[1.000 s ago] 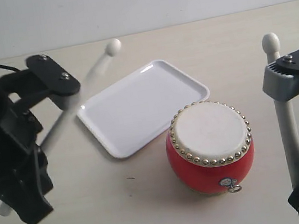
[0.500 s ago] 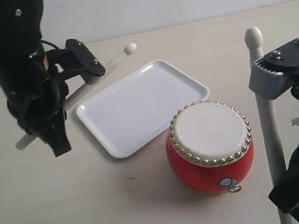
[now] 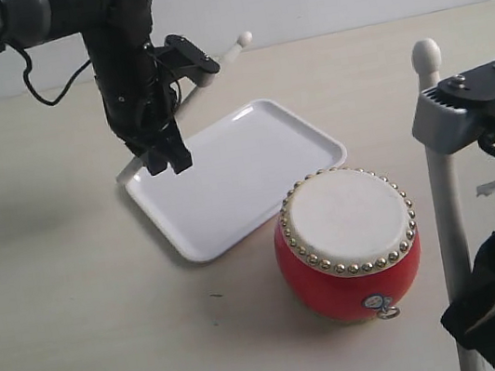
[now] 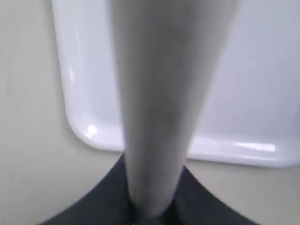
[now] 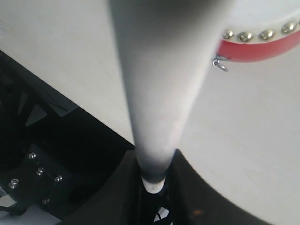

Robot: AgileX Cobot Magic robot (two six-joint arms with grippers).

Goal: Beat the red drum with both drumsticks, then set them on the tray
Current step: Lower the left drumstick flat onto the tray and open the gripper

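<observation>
- Your left fingers [image 3: 190,57], black ones on the black arm, are closed narrow on a slim pale wooden drumstick [image 3: 229,54]
- In the left wrist view this stick [image 4: 159,93] runs straight out from between the dark fingers [image 4: 93,206], so the grip is plain to see
- That stick is slanted, with its small rounded knob raised at the end farthest from the red barrel-shaped drum [image 3: 348,245]
- The drum stands upright on the pale beige desk [image 3: 80,315], cream skin on top ringed with gold studs, and a small metal ring and a sticker on the side facing the exterior camera
- The flat white glossy plastic tray [image 3: 228,184] lies just beside the drum, behind it and to its left in the exterior view; you cannot tell whether the two touch
- The left fingers and their stick hang over the tray's edge farthest from the drum, well apart from the drum; the left wrist view shows the tray's rounded corner [image 4: 84,136] under the stick
- Your right fingers [image 3: 472,101], black ones too, are closed on the second pale wooden drumstick [image 3: 442,183], which stands upright near the drum's right side, knob uppermost and clear of the skin
- In the right wrist view this stick [image 5: 164,84] rises from between the dark fingers [image 5: 187,187], with the drum's red wall and studs [image 5: 262,47] just beside it
- Neither stick touches the drum, and neither lies on the tray
</observation>
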